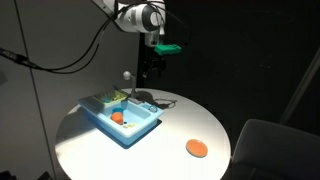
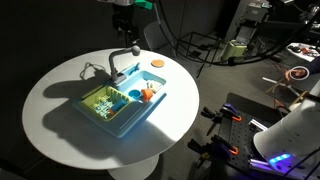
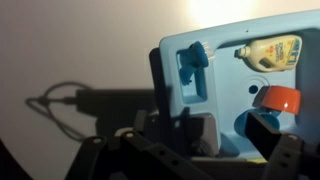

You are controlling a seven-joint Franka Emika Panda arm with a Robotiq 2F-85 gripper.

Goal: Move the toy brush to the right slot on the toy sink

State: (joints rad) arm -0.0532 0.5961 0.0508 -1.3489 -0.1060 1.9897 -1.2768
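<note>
The light blue toy sink (image 1: 125, 128) stands on the round white table in both exterior views (image 2: 128, 120), with its grey faucet (image 2: 124, 62) on the far rim. In the wrist view the sink (image 3: 225, 75) fills the right side. A small blue upright piece (image 3: 190, 62) stands in a recess on its rim, and I cannot tell whether it is the toy brush. My gripper (image 1: 149, 72) hangs well above the faucet end (image 2: 125, 25). Its fingers (image 3: 208, 135) look apart, with sink showing between them and nothing clearly held.
An orange disc (image 1: 196, 148) (image 2: 157, 64) lies on the table beside the sink. Inside the basin are an orange-red toy (image 3: 276, 98), a yellowish item (image 3: 270, 50) and a blue cup. The shadow of my arm and its cable (image 3: 70, 105) lies on the table.
</note>
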